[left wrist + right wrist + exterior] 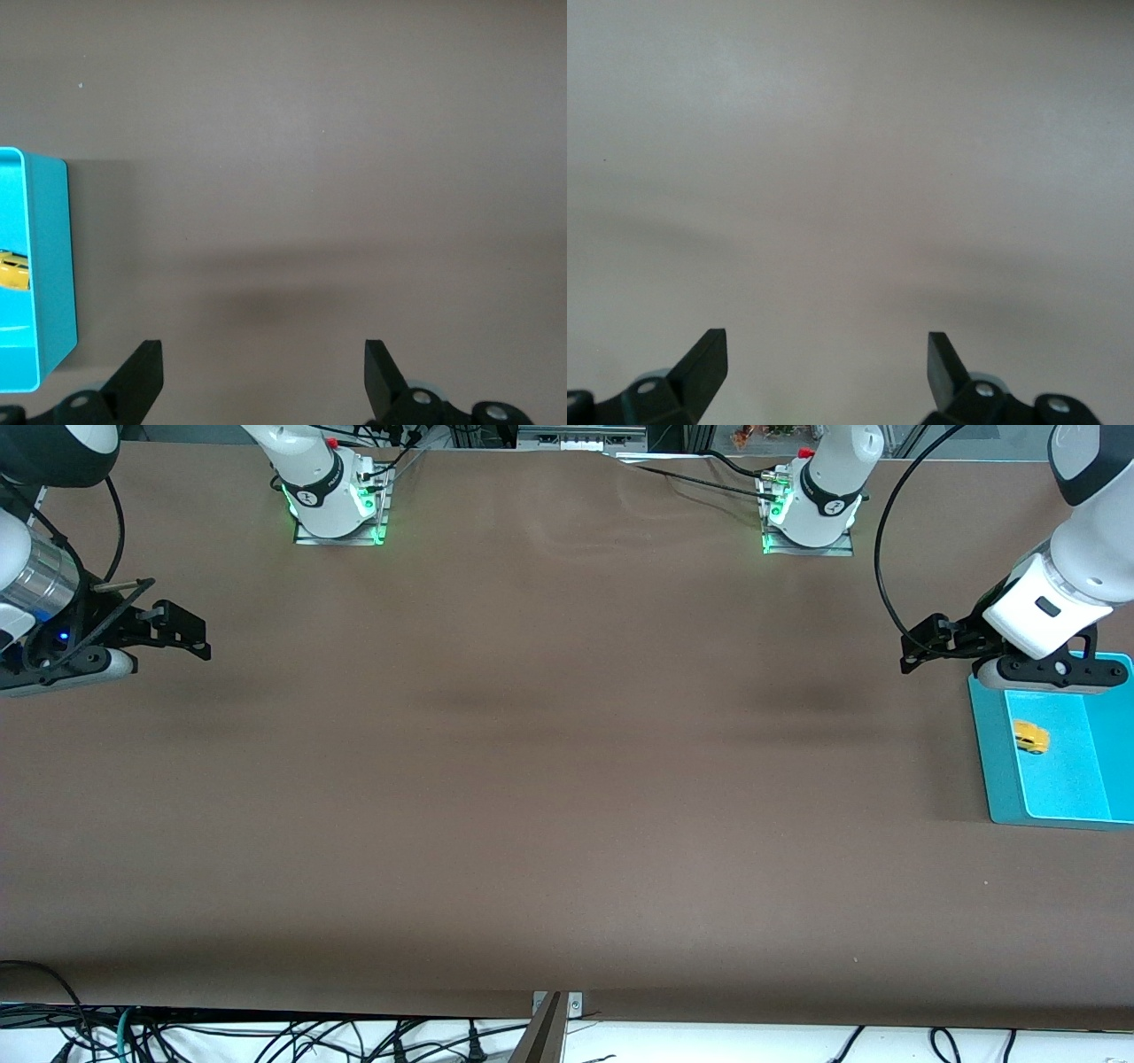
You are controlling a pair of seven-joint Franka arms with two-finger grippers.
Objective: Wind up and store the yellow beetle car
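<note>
We note the shallow turquoise plastic tray (992,762) is cut off by the picture's edge at the left arm's end of the brown table (549,779); the left wrist view shows only one side of it (53,266). The tiny bright yellow beetle car (1030,737) lies inside the tray, on its floor, partly hidden in the wrist view (12,271). The left gripper (912,646) hangs over the table just beside the tray, fingers (142,372) spread wide, holding nothing. The right gripper (190,633) waits over the table well apart from the tray, fingers (704,363) equally wide and empty.
</note>
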